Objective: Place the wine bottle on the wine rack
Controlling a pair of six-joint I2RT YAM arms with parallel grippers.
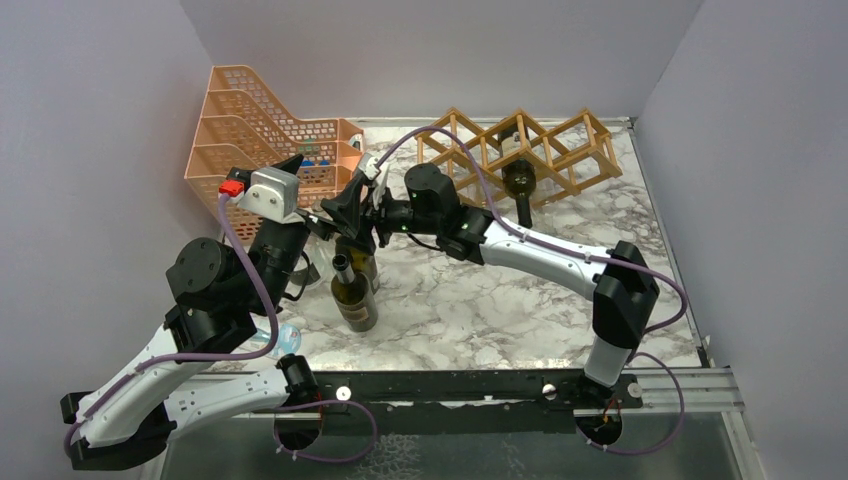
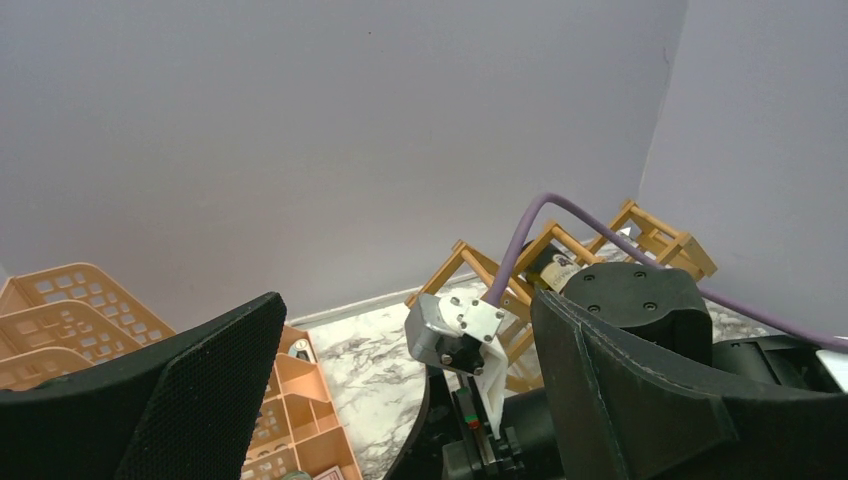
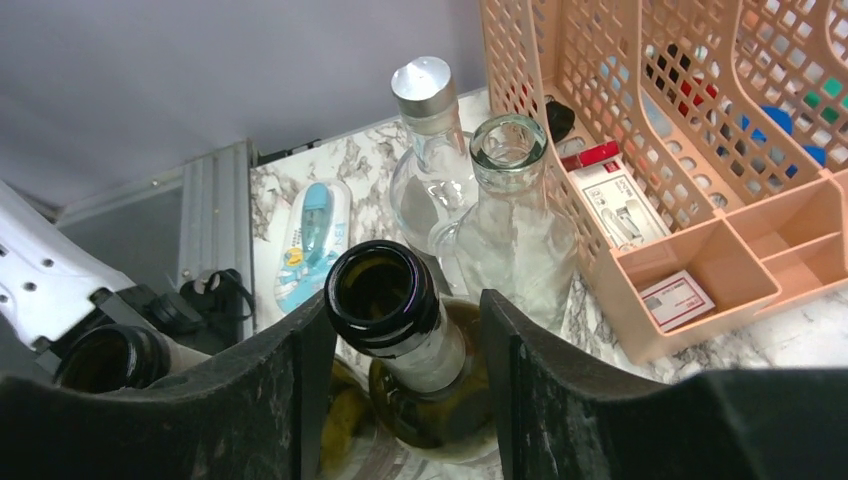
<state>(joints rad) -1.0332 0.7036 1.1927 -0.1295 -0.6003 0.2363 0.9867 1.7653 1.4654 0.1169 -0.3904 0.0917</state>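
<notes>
Right gripper (image 3: 402,310): jaws parted either side of the wine bottle (image 3: 383,292) neck, lower centre of frame, with a gap on one side. Bottle stands upright on the table (image 1: 520,300). Wine rack (image 1: 520,150) sits upper right. Left gripper (image 2: 405,305) is wide, holding nothing.

The top camera sits high over the near edge, looking down on the whole worktop (image 1: 520,310). The left wrist camera looks up toward the far right corner. The right wrist camera looks down, close, left of centre. All 3 show the orange tray (image 1: 250,120).
</notes>
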